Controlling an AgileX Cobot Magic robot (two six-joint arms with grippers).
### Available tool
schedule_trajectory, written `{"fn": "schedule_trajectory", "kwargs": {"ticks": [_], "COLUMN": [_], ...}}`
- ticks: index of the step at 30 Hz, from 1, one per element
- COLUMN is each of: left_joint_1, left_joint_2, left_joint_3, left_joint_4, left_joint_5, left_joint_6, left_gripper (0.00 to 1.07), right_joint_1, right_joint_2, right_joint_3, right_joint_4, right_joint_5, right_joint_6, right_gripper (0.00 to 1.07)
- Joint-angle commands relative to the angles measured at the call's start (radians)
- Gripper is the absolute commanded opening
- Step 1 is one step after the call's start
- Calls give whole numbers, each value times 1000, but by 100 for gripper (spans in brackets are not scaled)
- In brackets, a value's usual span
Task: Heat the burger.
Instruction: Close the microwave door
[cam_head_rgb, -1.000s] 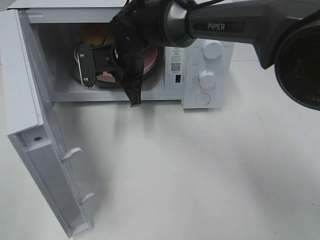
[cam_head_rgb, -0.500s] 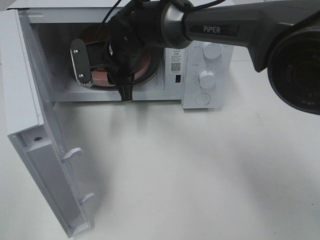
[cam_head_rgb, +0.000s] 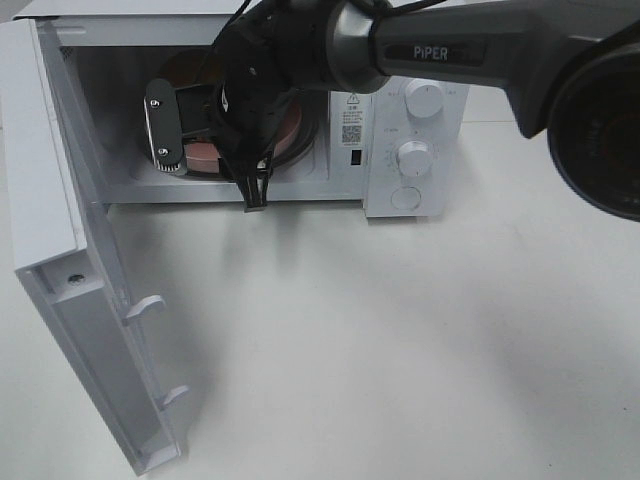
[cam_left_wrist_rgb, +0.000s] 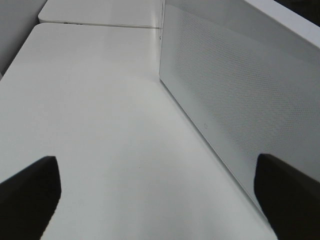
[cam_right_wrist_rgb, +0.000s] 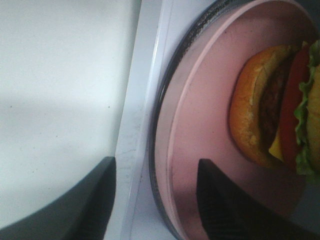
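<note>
The burger (cam_right_wrist_rgb: 265, 115), with a golden-brown bun, green lettuce and red filling, sits on the pink dish (cam_right_wrist_rgb: 200, 125) on the glass turntable (cam_right_wrist_rgb: 161, 150) inside the microwave (cam_head_rgb: 410, 150). In the exterior high view my right arm hides part of the burger, and only part of the pink dish (cam_head_rgb: 200, 155) shows. My right gripper (cam_head_rgb: 208, 165) is in the microwave's opening. It is open, with one finger on each side of the dish's near rim and a clear gap to it in the right wrist view (cam_right_wrist_rgb: 156, 210). My left gripper (cam_left_wrist_rgb: 160, 200) is open and empty above the white table.
The microwave door (cam_head_rgb: 80, 300) hangs wide open at the left, reaching toward the table's front. Its outer panel (cam_left_wrist_rgb: 225, 90) stands close beside my left gripper. Two knobs (cam_head_rgb: 425, 100) and a round button (cam_head_rgb: 405, 198) are on the microwave's right panel.
My right gripper has moved left and farther into the microwave. Its lower fingertip has since dropped a little. The door has not moved.
</note>
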Motion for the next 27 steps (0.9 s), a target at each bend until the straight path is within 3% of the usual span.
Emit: {"fn": "schedule_trajectory", "kwargs": {"ticks": [1,19,27], "left_joint_1": [-6,-6,-6], "left_joint_2": [-20,-20,-20], "left_joint_3": [2,2,2], "left_joint_4": [-3,-3,-3], "left_joint_5": [-9,-9,-9], "left_joint_6": [-7,-7,-7], "left_gripper": [98,98,98], "right_joint_1": [-2,-2,-2], "right_joint_2": [-67,-320,-417], "right_joint_3": [75,454,563], "right_joint_4": [7,13,-7], "right_joint_5": [-31,-181,-179], "right_joint_6": [3,29,155], "right_gripper": [54,73,73]}}
